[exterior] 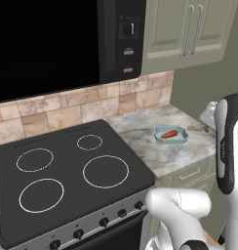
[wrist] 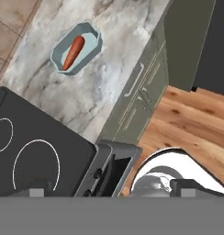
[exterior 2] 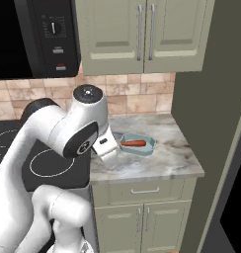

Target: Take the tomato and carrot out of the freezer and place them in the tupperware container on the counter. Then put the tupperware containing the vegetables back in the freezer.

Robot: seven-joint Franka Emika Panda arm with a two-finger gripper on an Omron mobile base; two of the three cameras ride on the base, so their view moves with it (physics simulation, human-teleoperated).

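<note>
1. My pincer [wrist: 113, 192], two small dark tips low in the hand view, stands with its jaws wide apart and nothing between them.
2. The short tapered orange-red carrot [wrist: 73, 52] already lies inside the shallow pale blue-grey plastic tupperware container [wrist: 92, 47], which sits on the grey-white veined marble counter [wrist: 81, 98], well apart from my pincer.
3. In the hand view the container lies up and to the left of my tips, beyond the black stovetop [wrist: 36, 151]; the carrot's long axis runs along the tray's longer side, thick end toward the upper right.
4. I see no tomato in the tray, so I judge that fetching it from the tall dark grey freezer [exterior 2: 216, 123] comes next.
5. The freezer flanks the counter's right end in the right base view, so my coming move turns away from the tray, rightward.
6. The left base view adds the tray's place [exterior: 171, 135] around the middle of the counter's depth, with the black microwave [exterior: 67, 39] above the stove.
</note>
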